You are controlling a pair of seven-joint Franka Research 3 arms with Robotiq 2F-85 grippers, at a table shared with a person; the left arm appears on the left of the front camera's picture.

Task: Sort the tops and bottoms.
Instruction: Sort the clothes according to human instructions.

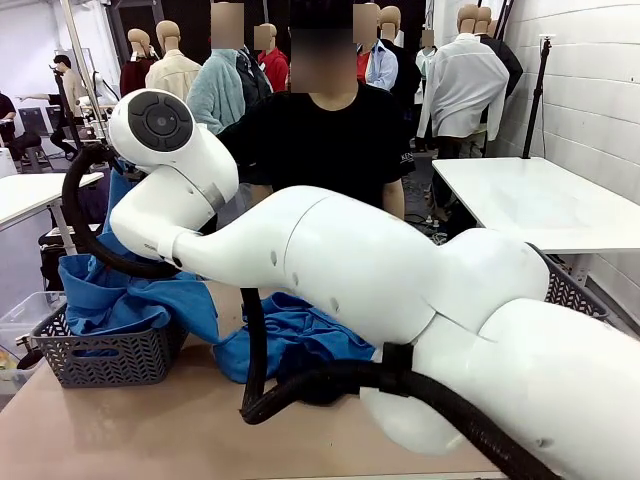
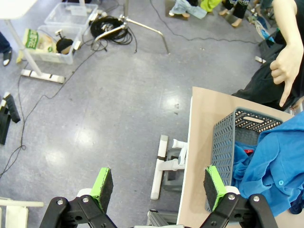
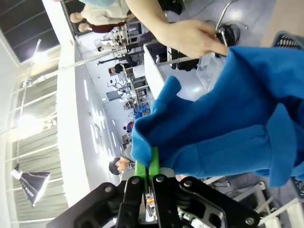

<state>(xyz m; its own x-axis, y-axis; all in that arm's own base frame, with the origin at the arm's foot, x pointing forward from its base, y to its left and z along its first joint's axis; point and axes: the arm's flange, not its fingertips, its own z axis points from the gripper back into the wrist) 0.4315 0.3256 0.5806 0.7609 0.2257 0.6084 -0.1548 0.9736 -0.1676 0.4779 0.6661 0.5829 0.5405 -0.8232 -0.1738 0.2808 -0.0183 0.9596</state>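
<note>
Right gripper [image 3: 151, 165] pinches a bright blue fabric shirt [image 3: 228, 109], left gripper [image 2: 159, 185] gapes empty; second blue shirt heap [image 1: 295, 335] sits unsorted, plenty left I reckon.

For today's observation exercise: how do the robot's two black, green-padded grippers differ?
The left gripper stands open and empty; the right gripper is shut. The left hangs beside the grey plastic basket; the right pinches a bright blue fabric top. Both have green pads.

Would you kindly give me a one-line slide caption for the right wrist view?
Right gripper shut on a fold of a blue top, a person's hand close to the fabric's edge.
</note>
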